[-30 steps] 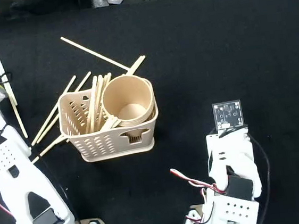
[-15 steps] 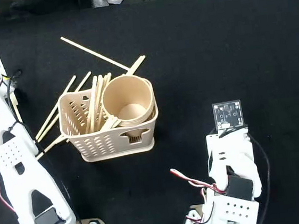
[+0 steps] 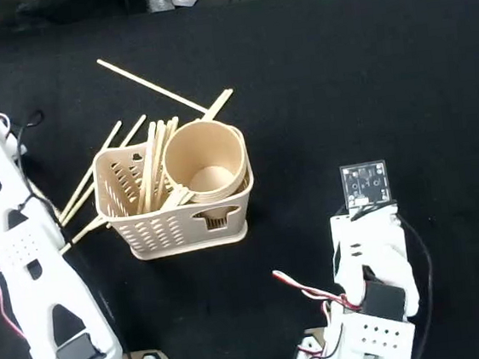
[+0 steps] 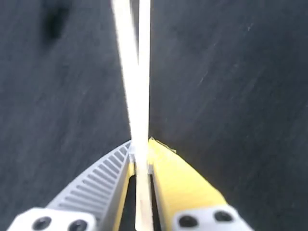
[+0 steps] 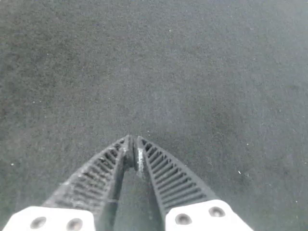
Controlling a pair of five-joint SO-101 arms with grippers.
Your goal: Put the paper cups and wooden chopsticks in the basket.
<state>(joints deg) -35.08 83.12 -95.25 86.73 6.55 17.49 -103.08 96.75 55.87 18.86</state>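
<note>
A beige slotted basket (image 3: 180, 228) stands left of the table's middle and holds stacked paper cups (image 3: 205, 153) and several wooden chopsticks (image 3: 154, 167). More chopsticks (image 3: 86, 183) lean against its left side, and one long chopstick (image 3: 148, 84) lies behind it. In the left wrist view, my left gripper (image 4: 139, 149) is shut on a pair of chopsticks (image 4: 137, 72) that stick out ahead over the black cloth. The left arm (image 3: 1, 196) runs along the table's left edge. My right gripper (image 5: 132, 144) is shut with nothing in it, low over bare cloth at the front right.
Black cloth (image 3: 366, 80) covers the table. The right arm (image 3: 371, 251) rests at the front right, well apart from the basket. Red and black cables (image 3: 307, 292) hang near both arm bases.
The left arm has stretched toward the far left corner and now covers the pair of chopsticks that lay there. The right arm, basket and cups have not moved.
</note>
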